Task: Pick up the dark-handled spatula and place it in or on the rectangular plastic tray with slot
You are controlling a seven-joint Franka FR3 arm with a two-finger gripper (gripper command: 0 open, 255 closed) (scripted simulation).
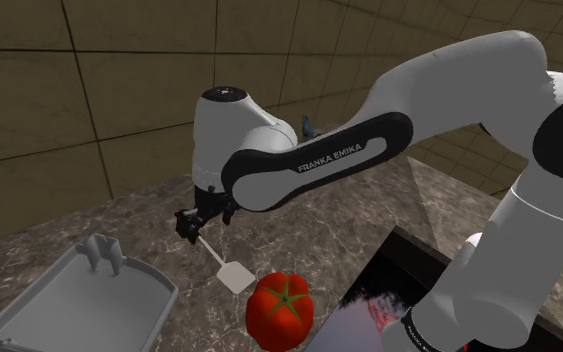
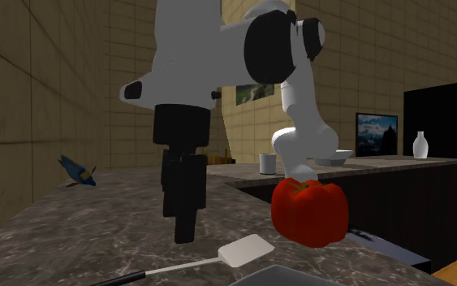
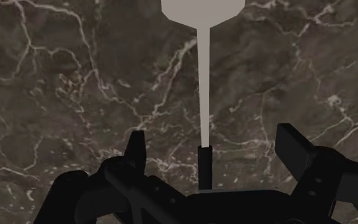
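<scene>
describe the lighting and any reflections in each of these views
Shoulder view: even light, the glossy dark panel reflects red beside the red vegetable. Second exterior view: dim, the gripper reads as a dark silhouette. Wrist view: dim too, the pale spatula stands out against the dark marble counter.

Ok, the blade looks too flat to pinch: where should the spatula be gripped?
By the dark handle, near the thin shaft, from straight above. The spatula lies flat on the counter, leaving only the handle's two long sides free; the open gripper straddles it crosswise.
</scene>
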